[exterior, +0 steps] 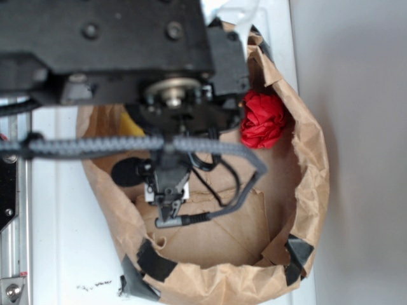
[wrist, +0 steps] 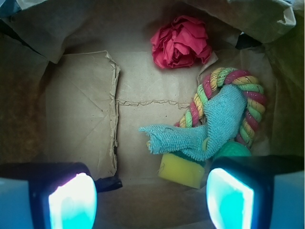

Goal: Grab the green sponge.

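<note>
My fingers are spread wide. The green sponge sits below them, soft and light; I'd squeeze its yellow sides.

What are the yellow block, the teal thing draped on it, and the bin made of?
Green sponge: looks like soft matte foam, yellow body with a thin dark-green layer on top. Teal cloth: limp, nubby weave with a frayed edge, probably terry or microfibre. Paper bag: creased brown kraft paper, folds and seams visible.
</note>
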You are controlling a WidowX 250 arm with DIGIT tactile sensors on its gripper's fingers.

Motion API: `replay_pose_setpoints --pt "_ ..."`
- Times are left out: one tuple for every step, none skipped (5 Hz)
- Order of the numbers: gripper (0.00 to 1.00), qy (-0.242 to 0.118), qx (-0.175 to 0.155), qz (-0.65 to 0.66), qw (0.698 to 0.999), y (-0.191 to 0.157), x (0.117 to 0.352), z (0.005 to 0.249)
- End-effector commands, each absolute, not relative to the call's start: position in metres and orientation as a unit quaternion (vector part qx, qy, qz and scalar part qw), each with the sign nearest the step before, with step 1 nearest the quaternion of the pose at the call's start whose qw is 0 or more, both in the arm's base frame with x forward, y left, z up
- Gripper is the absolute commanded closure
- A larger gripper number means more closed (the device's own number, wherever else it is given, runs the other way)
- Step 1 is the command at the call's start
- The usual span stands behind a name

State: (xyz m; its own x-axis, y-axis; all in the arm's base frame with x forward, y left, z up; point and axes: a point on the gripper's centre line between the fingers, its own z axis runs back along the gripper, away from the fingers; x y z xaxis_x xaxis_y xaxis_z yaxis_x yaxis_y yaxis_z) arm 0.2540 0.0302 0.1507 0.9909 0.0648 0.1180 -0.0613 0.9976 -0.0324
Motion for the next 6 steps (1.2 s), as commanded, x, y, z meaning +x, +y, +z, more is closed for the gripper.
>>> replay_pose_setpoints --pt "0.0 -0.085 0.019 0.206 0.975 0.049 0.238 0.138" --pt "0.0 -0.106 0.006 0.208 0.972 0.049 0.244 0.126" --pt "0.0 -0.086 0.0 0.238 0.968 0.056 0.259 0.115" --pt "0.0 -0.066 0.013 0.257 0.964 0.065 0.27 0.098" --pt "0.0 -0.074 0.025 0.261 0.962 0.074 0.272 0.093" --pt "0.0 -0.088 0.039 0.23 0.968 0.079 0.262 0.088"
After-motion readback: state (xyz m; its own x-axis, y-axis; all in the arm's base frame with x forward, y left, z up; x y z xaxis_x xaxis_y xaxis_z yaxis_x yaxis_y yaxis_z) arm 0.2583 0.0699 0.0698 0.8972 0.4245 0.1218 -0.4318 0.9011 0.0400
